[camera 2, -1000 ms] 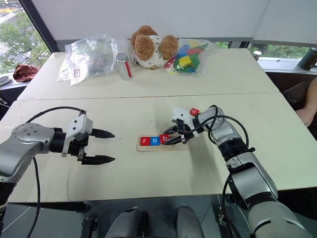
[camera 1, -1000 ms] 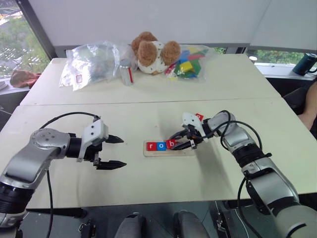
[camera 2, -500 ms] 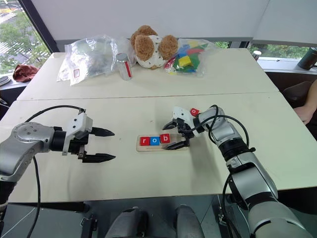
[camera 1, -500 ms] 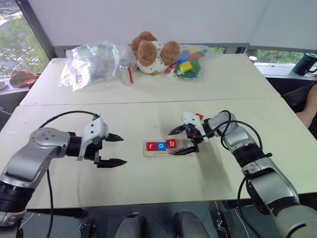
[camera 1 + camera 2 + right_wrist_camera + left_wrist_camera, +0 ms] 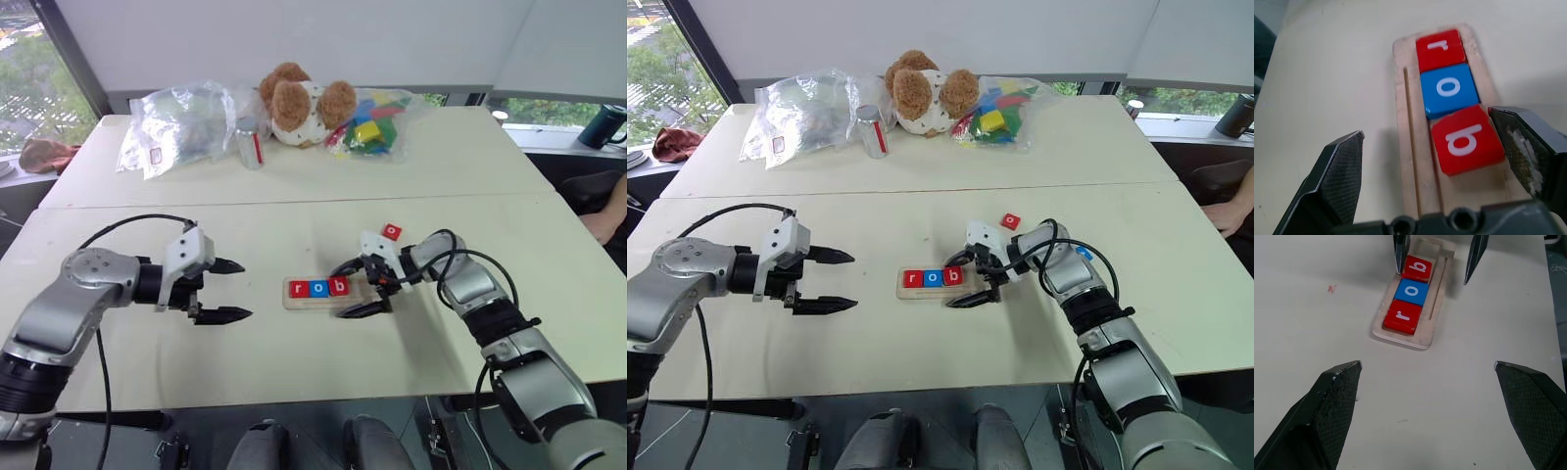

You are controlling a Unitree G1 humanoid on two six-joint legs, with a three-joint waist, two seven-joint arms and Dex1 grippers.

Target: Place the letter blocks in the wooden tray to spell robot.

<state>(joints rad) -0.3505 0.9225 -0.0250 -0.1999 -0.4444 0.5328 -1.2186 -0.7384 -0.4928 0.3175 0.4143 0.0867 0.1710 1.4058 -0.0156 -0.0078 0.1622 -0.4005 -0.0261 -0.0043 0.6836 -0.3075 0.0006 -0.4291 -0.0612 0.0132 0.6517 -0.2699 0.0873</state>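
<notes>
The wooden tray (image 5: 364, 291) lies mid-table with three letter blocks in its groove: red r (image 5: 298, 289) and blue o (image 5: 318, 288) flat, red b (image 5: 339, 286) askew. My right gripper (image 5: 347, 291) is open, its fingers straddling the tray's bare right end and the b, gripping nothing. The right wrist view shows the b (image 5: 1466, 139) lying free between the fingers. A loose red letter block (image 5: 391, 232) lies on the table behind the right wrist. A blue one (image 5: 1084, 253) peeks out beside that forearm. Left of the tray, my left gripper (image 5: 243, 290) is open and empty.
On the far table stand a teddy bear (image 5: 299, 98), a clear plastic bag (image 5: 186, 122), a small can (image 5: 251, 143) and a bag of coloured toy blocks (image 5: 372, 122). A person's arm (image 5: 607, 211) shows at the right edge.
My right gripper went from shut on the tilted b to open, and the b now lies askew beside the o. The gripper drew back slightly. The left arm stayed put.
</notes>
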